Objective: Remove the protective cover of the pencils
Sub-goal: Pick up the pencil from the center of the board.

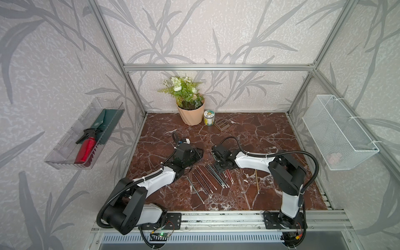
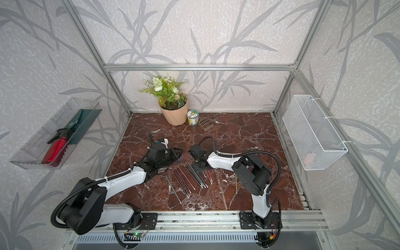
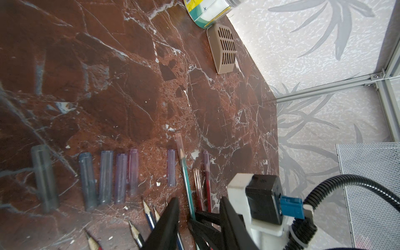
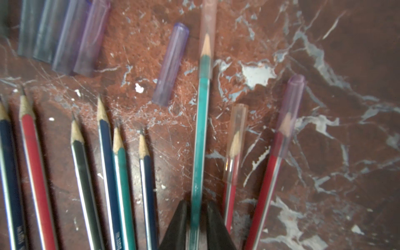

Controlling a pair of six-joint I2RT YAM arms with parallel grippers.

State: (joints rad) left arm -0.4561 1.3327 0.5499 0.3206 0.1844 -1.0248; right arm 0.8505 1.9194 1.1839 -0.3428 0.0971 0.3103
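Observation:
Several pencils lie fanned on the marble table. In the right wrist view, the bare-tipped ones lie side by side. My right gripper is part open around the green pencil, whose tip wears a pinkish protective cover. Two red pencils beside it wear covers as well, one clear and one purple. Several loose caps lie in a row, with one more nearer the green pencil. My left gripper is open, low over the pencil tips and facing the right gripper.
A flower pot, a small jar and a brown slotted piece stand at the back. One yellow pencil lies apart to the right. A wire basket hangs on the right wall and a clear tray on the left wall.

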